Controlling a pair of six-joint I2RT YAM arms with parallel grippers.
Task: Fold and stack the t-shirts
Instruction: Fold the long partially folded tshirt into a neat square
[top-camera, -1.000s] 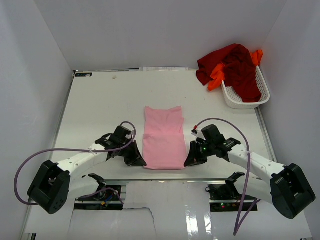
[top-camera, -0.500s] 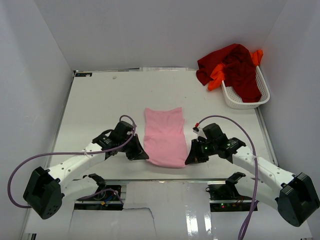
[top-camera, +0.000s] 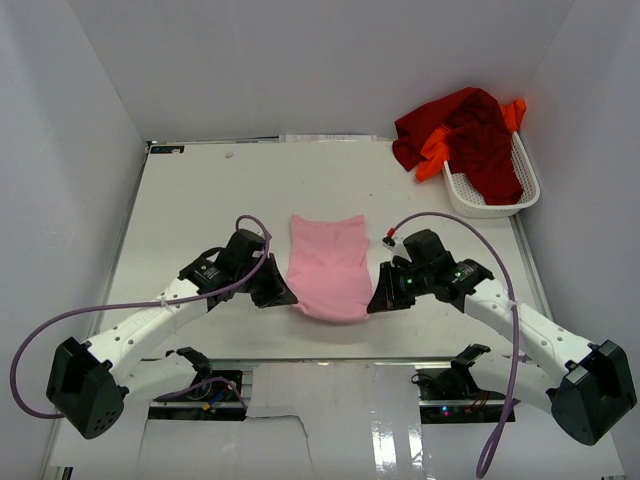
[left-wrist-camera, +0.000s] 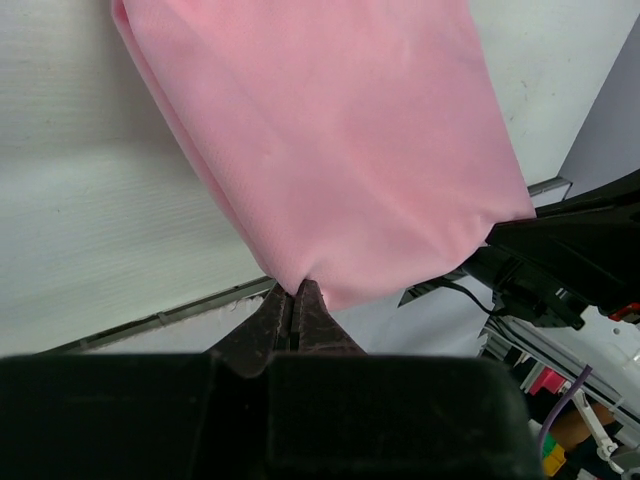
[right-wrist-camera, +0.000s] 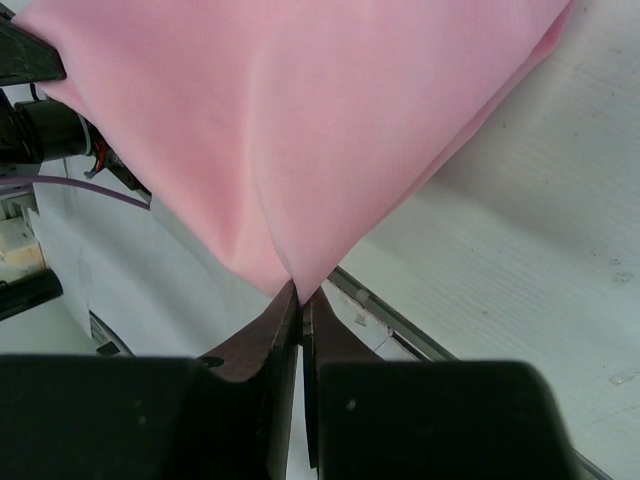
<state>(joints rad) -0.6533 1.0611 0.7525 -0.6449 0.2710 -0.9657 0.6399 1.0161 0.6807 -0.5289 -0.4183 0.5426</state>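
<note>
The light pink t-shirt (top-camera: 329, 264) lies folded lengthwise in the middle of the table. Its near end is lifted off the surface. My left gripper (top-camera: 284, 298) is shut on its near left corner; the left wrist view shows the cloth (left-wrist-camera: 330, 140) pinched at the tips (left-wrist-camera: 298, 290). My right gripper (top-camera: 375, 303) is shut on its near right corner; the right wrist view shows the cloth (right-wrist-camera: 300, 120) pinched at the tips (right-wrist-camera: 301, 292). The dark red t-shirt (top-camera: 470, 135) and the bright orange t-shirt (top-camera: 434, 153) lie heaped in and over the basket.
A white mesh basket (top-camera: 490, 198) stands at the back right corner of the table (top-camera: 200, 210). White walls close in the left, back and right sides. The table's near edge runs just under the lifted cloth.
Both grippers have moved away from the near edge toward the back, carrying the pink shirt's near end up and over the rest of it. The visible shirt has grown shorter.
</note>
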